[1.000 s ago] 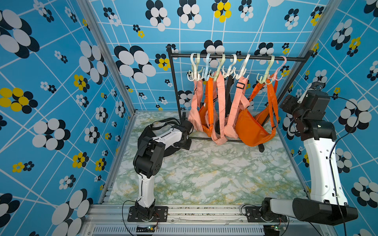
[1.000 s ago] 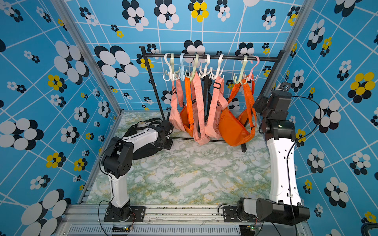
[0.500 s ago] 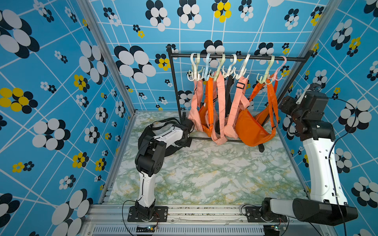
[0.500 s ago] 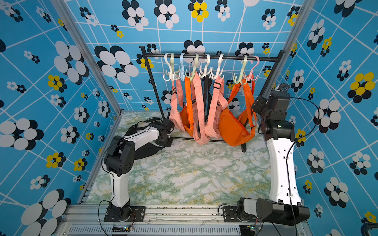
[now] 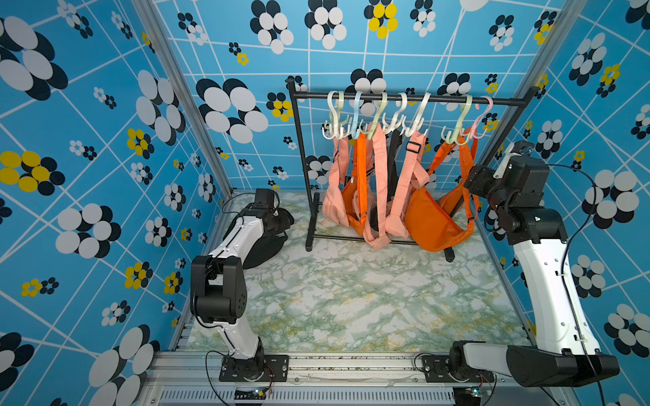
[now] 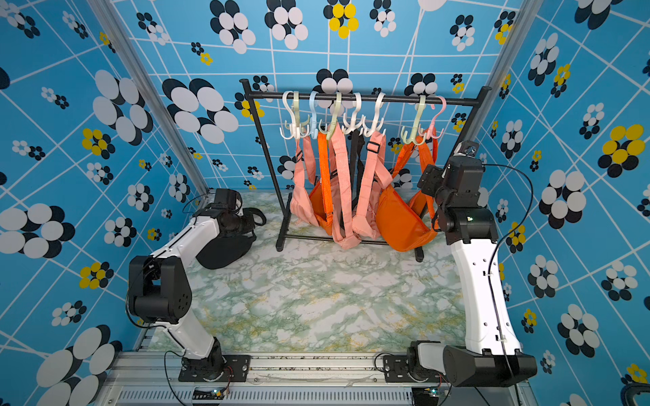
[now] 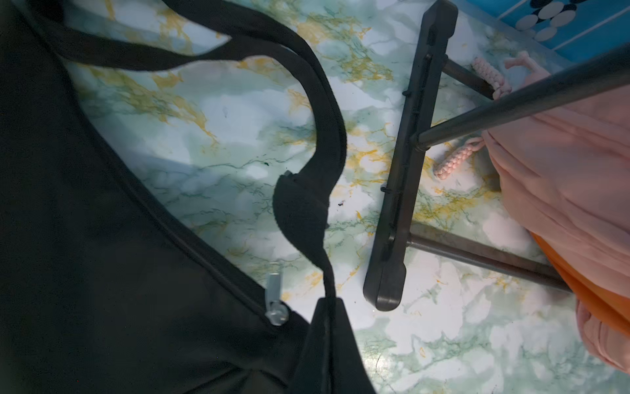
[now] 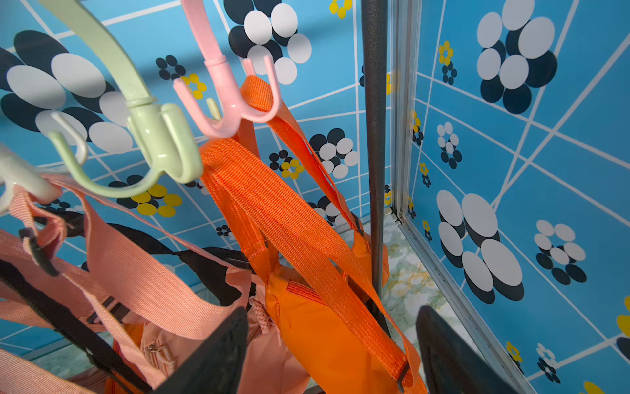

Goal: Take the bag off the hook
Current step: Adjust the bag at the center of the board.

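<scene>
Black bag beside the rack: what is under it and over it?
The black bag lies on the marble table. The left arm hangs over it, left gripper shut on its strap. Anything beneath the bag is covered.

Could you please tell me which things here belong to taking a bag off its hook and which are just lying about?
Job in hand: open right hand; orange straps facing it; green hook and pink hook holding them; rack; black bag, its strap in the left hand.
Just lying about: pink bags hanging.
</scene>
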{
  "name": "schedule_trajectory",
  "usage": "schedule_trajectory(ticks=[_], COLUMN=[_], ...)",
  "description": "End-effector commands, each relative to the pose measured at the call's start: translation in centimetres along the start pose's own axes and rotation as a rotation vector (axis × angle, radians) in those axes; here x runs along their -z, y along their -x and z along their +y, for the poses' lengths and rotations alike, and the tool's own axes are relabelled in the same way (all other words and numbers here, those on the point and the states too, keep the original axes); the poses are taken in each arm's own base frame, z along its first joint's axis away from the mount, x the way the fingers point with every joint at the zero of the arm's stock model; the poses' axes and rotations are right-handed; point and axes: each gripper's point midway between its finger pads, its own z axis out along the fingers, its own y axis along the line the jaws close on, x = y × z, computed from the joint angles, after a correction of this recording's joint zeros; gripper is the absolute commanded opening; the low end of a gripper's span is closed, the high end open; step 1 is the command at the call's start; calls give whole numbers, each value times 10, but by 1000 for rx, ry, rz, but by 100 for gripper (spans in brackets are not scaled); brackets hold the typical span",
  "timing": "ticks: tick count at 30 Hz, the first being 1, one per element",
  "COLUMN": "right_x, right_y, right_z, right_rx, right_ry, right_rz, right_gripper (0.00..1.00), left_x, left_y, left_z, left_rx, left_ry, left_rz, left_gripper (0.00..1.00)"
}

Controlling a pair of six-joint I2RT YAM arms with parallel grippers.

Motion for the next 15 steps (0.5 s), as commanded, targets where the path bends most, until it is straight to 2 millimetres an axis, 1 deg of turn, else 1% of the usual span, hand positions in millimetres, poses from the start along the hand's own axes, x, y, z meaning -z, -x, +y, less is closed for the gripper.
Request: schedule_trajectory(ticks=[1, 4, 9, 11, 13, 14, 15], right_x=[15, 18, 24, 25, 25, 25, 25], right_y=[12, 14, 16, 16, 15, 14, 15], right_z=[-1, -3, -6, -6, -7, -7, -7], right_rx=[0, 3, 8, 11, 12, 13, 11], right_ry=[-7, -14, -23, -26, -27, -28, -28], right_rz=[-38, -43, -54, -54, -53, -51, -52], right_gripper=[80, 80, 80, 80, 82, 85, 87], left_x=[-29, -47, -62, -66, -70, -71, -71], left_y=[-4, 1, 6, 6, 7, 7, 8], left_z=[-20, -36, -69, -74, -71, -69, -67], left_rx=[75, 97, 55, 43, 43, 44, 47], left_ry=[-119, -175, -213, -210, -190, -178, -170], left_rz=[29, 40, 57, 68, 73, 71, 68], left_gripper=[0, 0, 0, 0, 0, 6, 27])
